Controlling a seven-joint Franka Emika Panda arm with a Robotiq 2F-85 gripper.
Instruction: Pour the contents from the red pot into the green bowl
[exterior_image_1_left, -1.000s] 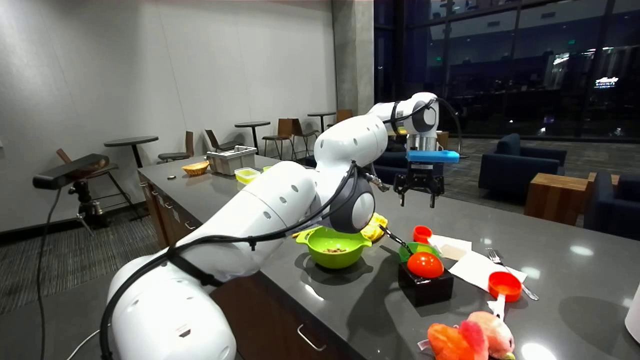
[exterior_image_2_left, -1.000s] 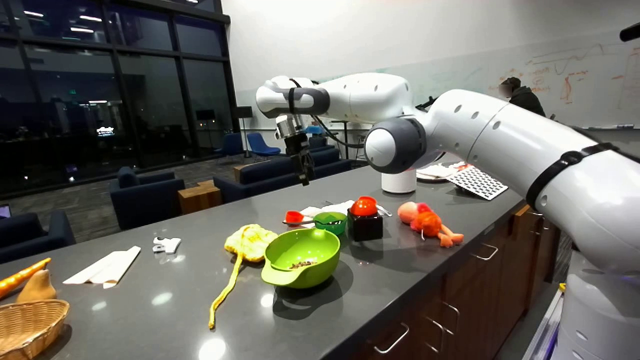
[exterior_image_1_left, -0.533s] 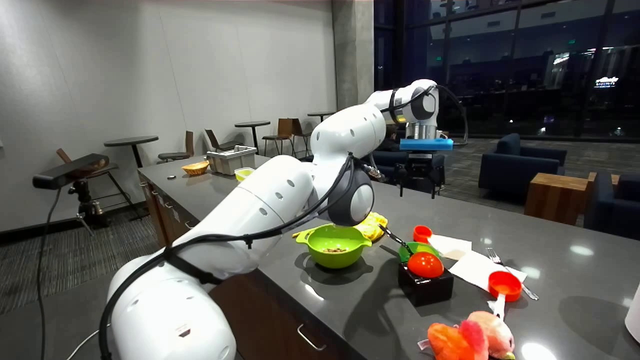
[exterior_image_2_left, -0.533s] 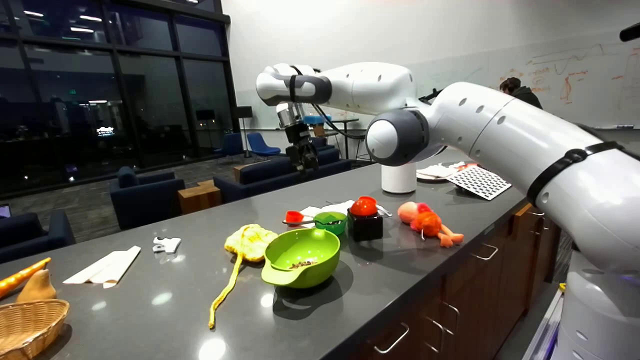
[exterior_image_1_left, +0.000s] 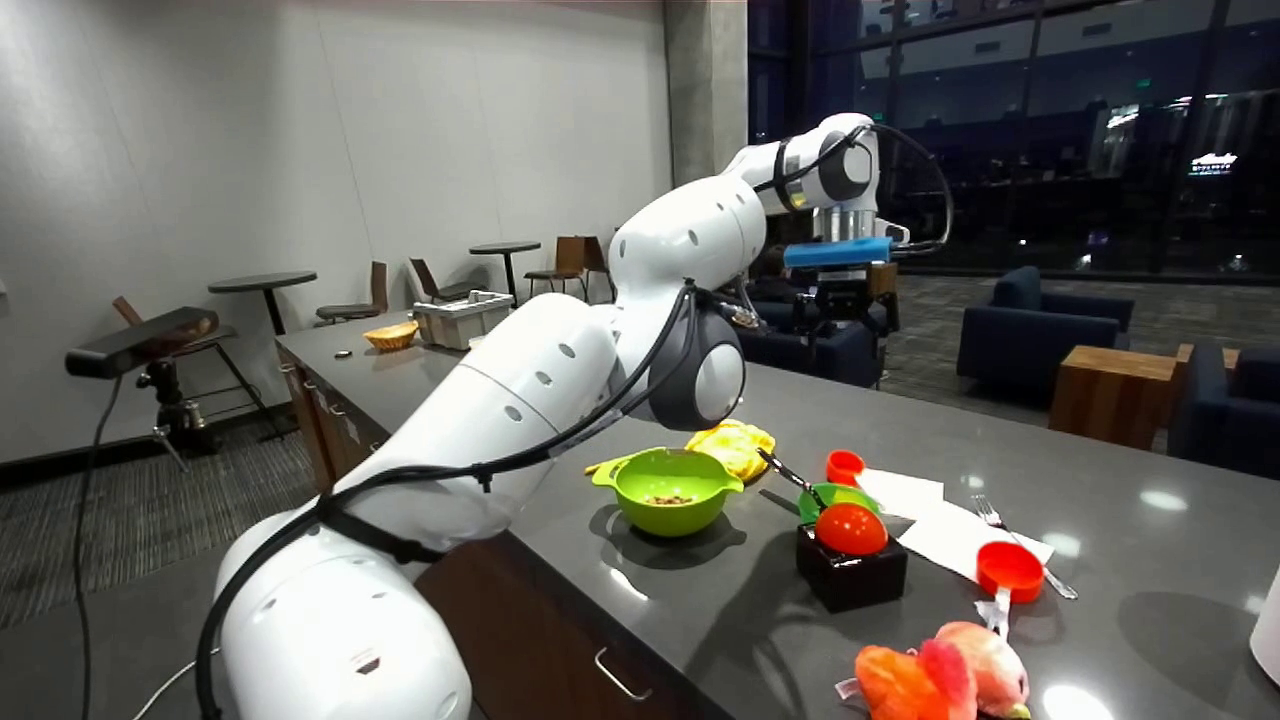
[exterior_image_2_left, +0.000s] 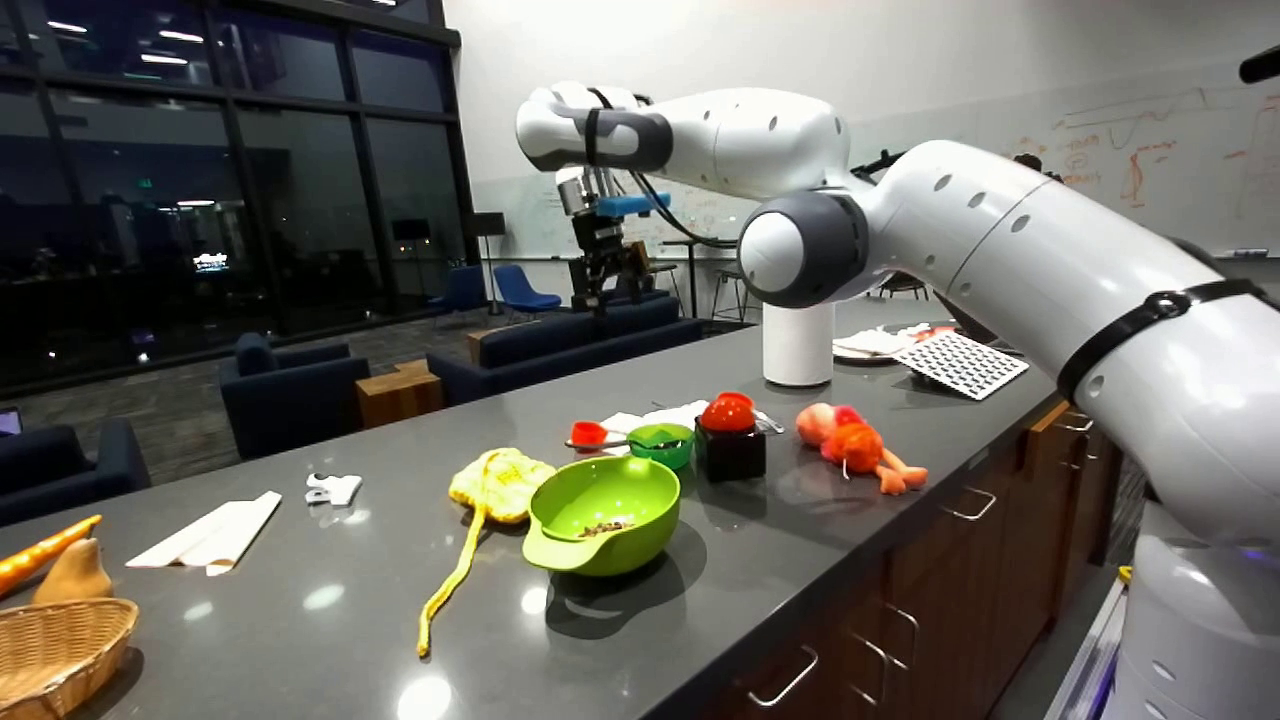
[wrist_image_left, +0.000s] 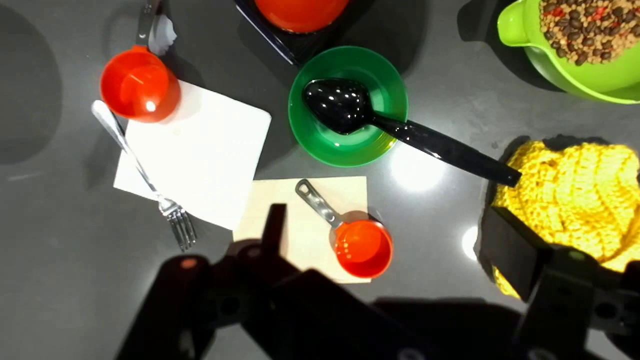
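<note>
The red pot (wrist_image_left: 363, 248), a small red cup with a short grey handle, stands upright on a beige napkin and looks empty inside. It also shows in both exterior views (exterior_image_1_left: 845, 467) (exterior_image_2_left: 588, 434). The green bowl (exterior_image_1_left: 670, 517) is wide and lime-green, with brown bits at its bottom; it shows in an exterior view (exterior_image_2_left: 632, 550) and at the upper right of the wrist view (wrist_image_left: 557, 70). My gripper (exterior_image_1_left: 846, 350) is open and empty, high above the counter. In the wrist view its fingers (wrist_image_left: 392, 235) frame the red pot from above, touching nothing.
A small dark-green bowl (wrist_image_left: 395, 95) holds a black spoon. A black block (exterior_image_1_left: 850, 580) bears a red ball (exterior_image_1_left: 851, 529). Another red cup (wrist_image_left: 140, 85) and a fork (wrist_image_left: 142, 175) lie by white paper. Yellow knit cloth (exterior_image_2_left: 500, 485) is beside the green bowl. An orange plush (exterior_image_2_left: 855, 445) lies nearby.
My gripper has risen steadily away from the counter and turned clearly, with its fingers apart throughout. The pot, bowl and other items have not moved.
</note>
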